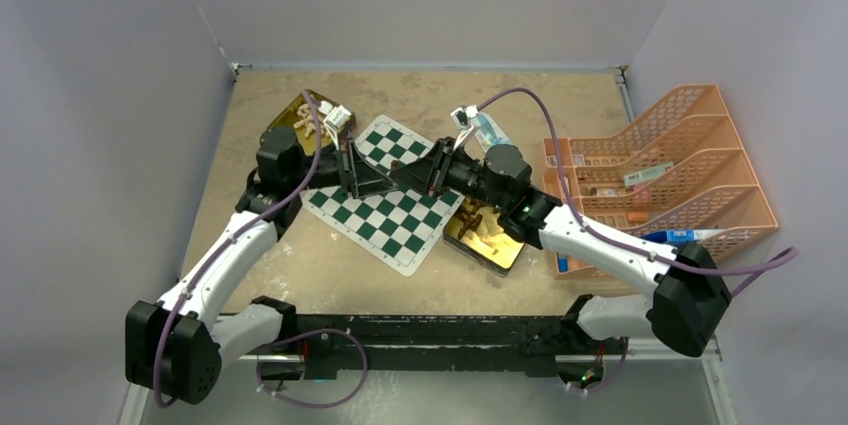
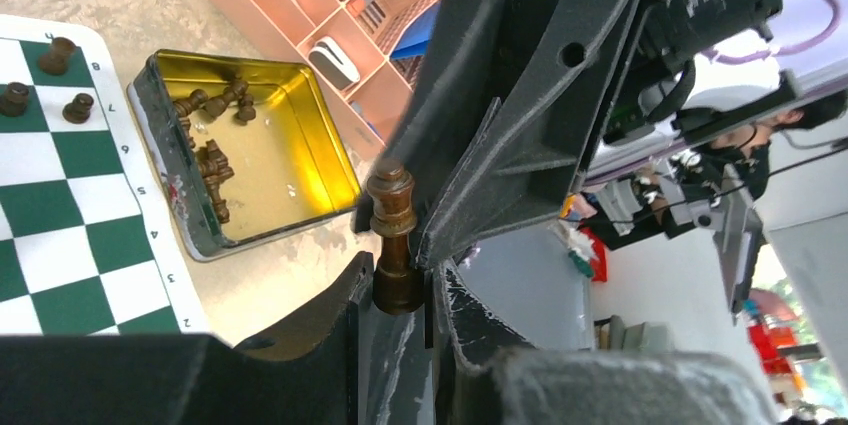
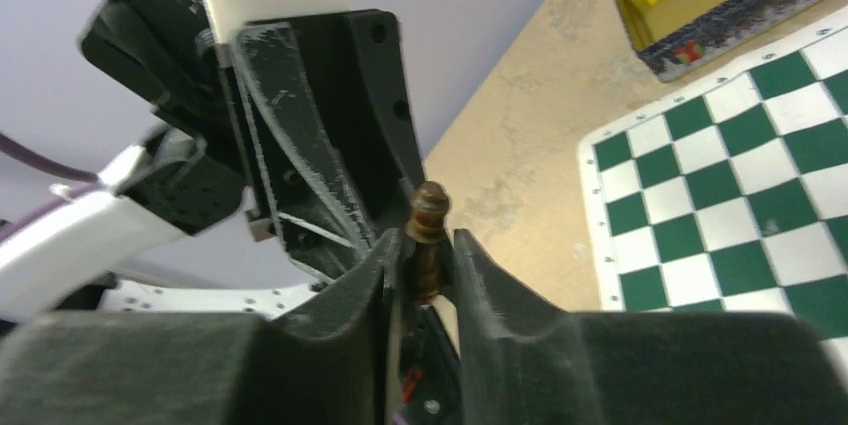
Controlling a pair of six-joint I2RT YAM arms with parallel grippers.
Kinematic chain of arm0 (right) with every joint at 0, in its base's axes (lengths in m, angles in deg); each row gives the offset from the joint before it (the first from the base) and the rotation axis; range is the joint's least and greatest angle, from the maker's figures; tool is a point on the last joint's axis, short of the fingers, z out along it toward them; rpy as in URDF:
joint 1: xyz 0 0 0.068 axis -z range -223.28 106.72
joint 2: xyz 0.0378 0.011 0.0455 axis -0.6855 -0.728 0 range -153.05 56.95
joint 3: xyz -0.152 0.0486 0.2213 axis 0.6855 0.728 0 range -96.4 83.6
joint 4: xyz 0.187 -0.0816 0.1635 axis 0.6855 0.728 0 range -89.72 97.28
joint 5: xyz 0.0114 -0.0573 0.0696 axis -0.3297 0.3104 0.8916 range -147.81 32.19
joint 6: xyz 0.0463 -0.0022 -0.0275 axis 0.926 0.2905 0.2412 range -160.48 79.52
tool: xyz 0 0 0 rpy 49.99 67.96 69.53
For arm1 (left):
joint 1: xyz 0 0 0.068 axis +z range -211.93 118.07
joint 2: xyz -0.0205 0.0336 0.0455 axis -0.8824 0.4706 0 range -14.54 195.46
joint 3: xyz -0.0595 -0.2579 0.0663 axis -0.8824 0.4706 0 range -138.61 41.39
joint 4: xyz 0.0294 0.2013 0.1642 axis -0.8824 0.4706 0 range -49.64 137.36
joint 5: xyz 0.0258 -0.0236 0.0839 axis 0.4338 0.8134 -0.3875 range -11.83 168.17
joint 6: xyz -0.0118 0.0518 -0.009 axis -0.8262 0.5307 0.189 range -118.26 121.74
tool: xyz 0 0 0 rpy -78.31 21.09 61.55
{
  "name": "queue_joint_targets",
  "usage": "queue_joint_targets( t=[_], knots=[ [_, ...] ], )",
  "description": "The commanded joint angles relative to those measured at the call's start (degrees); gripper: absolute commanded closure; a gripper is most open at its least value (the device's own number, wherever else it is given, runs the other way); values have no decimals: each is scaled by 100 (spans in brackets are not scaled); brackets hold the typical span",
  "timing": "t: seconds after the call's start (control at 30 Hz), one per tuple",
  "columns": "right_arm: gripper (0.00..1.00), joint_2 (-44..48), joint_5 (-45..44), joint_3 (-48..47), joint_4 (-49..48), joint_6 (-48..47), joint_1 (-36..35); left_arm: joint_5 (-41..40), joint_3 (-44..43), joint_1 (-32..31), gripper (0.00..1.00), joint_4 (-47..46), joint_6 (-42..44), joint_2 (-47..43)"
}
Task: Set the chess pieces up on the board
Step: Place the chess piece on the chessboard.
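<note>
Both grippers meet in the air over the green and white board point(image 1: 385, 207). A dark brown chess piece point(image 2: 392, 210) stands between them. My left gripper point(image 2: 400, 275) is shut on its base. My right gripper point(image 3: 428, 245) hugs the stem of the same piece point(image 3: 430, 210), with its fingers close on both sides. In the top view the left gripper point(image 1: 388, 181) and the right gripper point(image 1: 404, 177) touch tip to tip and hide most of the piece. Three dark pieces point(image 2: 57, 53) stand on the board point(image 2: 60, 235) along its edge.
A gold tin point(image 2: 290, 165) with several dark pieces lies right of the board point(image 1: 485, 235). Another gold tin point(image 3: 700, 15) holds cream pieces at the back left point(image 1: 310, 115). An orange file rack point(image 1: 660, 175) fills the right side.
</note>
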Motion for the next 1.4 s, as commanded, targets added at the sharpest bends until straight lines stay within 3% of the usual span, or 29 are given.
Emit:
queue_joint_targets(
  t=[0.0, 0.13, 0.37, 0.7, 0.93, 1.37],
  knots=[
    [65, 320, 554, -612, 626, -787, -29, -270, -349, -5, 96, 942, 1767, -329],
    [52, 204, 1032, -1227, 1593, -1488, -29, -414, -286, -5, 99, 1462, 3048, -626],
    [52, -78, 1266, -1895, 2894, -2228, -29, -365, -211, -5, 100, 2065, 4528, -985],
    [55, -402, 1519, -2419, 3596, -2605, -29, -48, 57, -5, 100, 1999, 5212, -1238],
    [56, -656, 1590, -2638, 3433, -2521, -24, 91, 159, -5, 100, 2016, 5502, -1358],
    [78, -1019, 1671, -2832, 3761, -2797, -26, -79, 237, -5, 100, 2062, 5589, -1394]
  ],
)
